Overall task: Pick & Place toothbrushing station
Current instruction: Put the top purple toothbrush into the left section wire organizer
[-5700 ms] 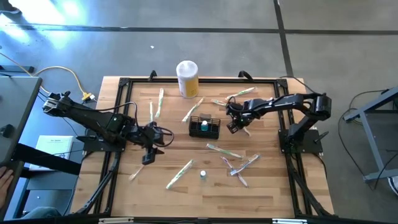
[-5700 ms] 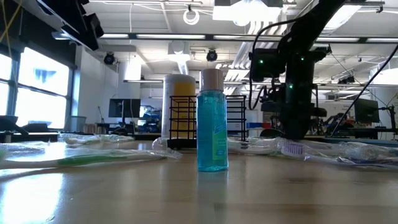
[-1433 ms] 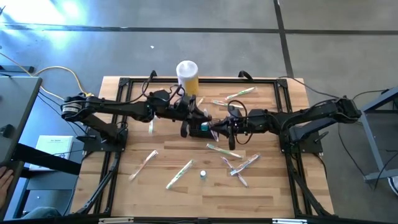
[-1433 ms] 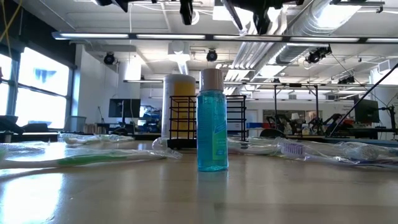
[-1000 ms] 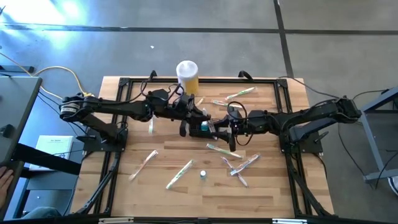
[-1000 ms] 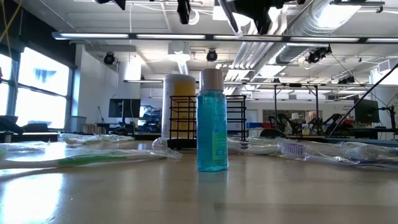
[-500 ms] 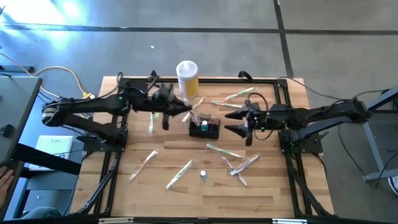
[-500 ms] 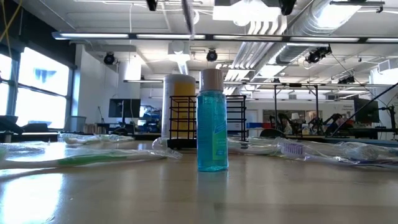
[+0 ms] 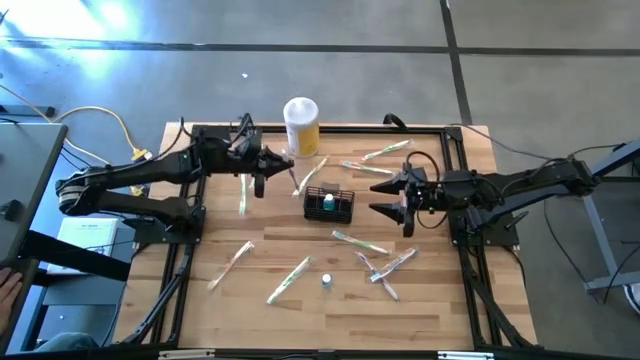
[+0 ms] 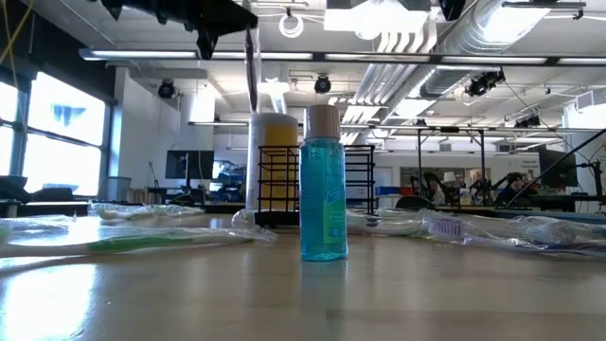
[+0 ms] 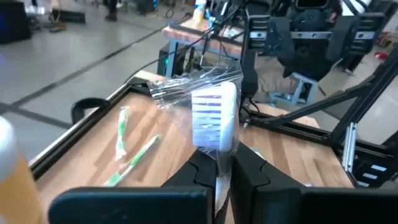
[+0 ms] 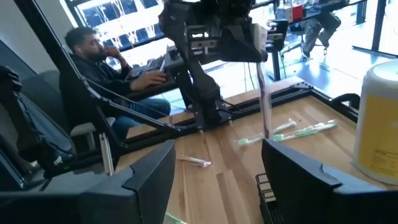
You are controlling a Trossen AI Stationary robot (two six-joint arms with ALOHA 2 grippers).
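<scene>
Hiding toothbrush [image 11: 214,121] handle: left fingers [image 11: 225,167] clamped on it; right fingers [image 9: 388,197] wide, empty, beside mesh caddy [image 9: 329,205].

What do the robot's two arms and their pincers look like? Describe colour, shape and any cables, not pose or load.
Both arms are black and slender, built of jointed tubular links. The left pincer and the right pincer each end in two dark, tapered fingers. Thin black cables loop along the links near the wrists. A yellow cable runs toward the left arm's base. No markings can be read.
</scene>
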